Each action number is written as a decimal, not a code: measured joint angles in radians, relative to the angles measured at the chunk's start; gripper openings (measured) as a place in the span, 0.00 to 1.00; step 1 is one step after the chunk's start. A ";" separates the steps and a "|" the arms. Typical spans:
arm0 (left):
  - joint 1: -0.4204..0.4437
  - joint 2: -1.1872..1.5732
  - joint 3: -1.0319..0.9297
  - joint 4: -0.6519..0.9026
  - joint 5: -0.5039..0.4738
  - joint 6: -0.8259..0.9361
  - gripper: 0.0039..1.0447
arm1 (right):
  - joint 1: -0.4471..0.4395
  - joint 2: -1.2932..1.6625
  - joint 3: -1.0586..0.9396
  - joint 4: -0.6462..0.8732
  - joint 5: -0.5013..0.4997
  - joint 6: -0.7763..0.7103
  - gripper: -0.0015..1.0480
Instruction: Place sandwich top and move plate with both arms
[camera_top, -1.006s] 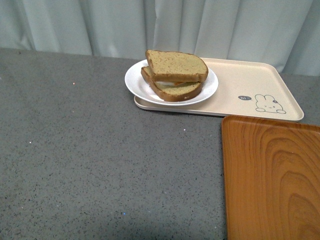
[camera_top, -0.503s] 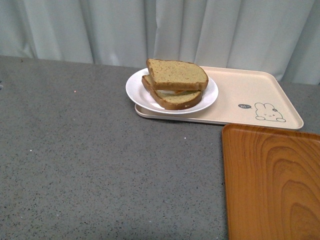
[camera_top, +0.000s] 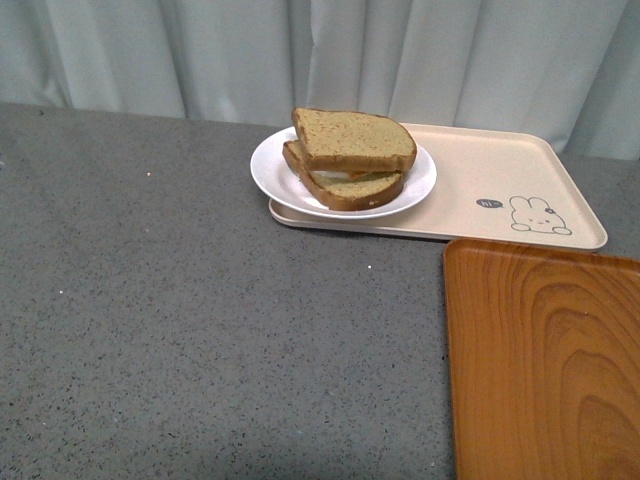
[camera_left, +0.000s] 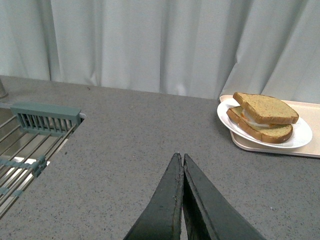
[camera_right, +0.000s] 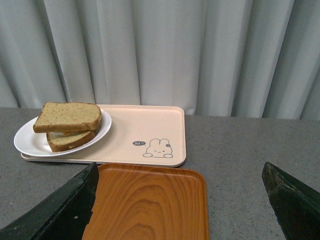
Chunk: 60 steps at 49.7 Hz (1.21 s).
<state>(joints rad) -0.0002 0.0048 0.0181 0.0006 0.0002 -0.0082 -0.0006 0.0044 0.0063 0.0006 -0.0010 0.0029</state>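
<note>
Two hands clear of plate (camera_top: 300, 190) w/ sandwich top (camera_top: 352, 140), left hand (camera_left: 182, 165) closed empty, right hand (camera_right: 180, 200) wide open.

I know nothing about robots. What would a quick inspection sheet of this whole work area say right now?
Surface: grey speckled counter.
Job's things: top bread slice lies on the lower slice, both on the white plate; the plate sits on the beige rabbit tray, overhanging its edge.
Clutter: orange wood-grain tray; metal rack beside the counter.
Grippers: left gripper shut, empty; right gripper open, empty.
Cables: nothing seen.
Surroundings: pale curtain behind.
</note>
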 joint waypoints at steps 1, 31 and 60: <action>0.000 0.000 0.000 0.000 0.000 0.000 0.04 | 0.000 0.000 0.000 0.000 0.000 0.000 0.91; 0.000 0.000 0.000 0.000 0.000 0.000 0.82 | 0.000 0.000 0.000 0.000 0.000 0.000 0.91; 0.000 0.000 0.000 0.000 0.000 0.002 0.94 | 0.000 0.000 0.000 0.000 0.000 0.000 0.91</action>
<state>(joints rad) -0.0002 0.0048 0.0181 0.0006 0.0006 -0.0067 -0.0006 0.0044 0.0063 0.0006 -0.0010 0.0029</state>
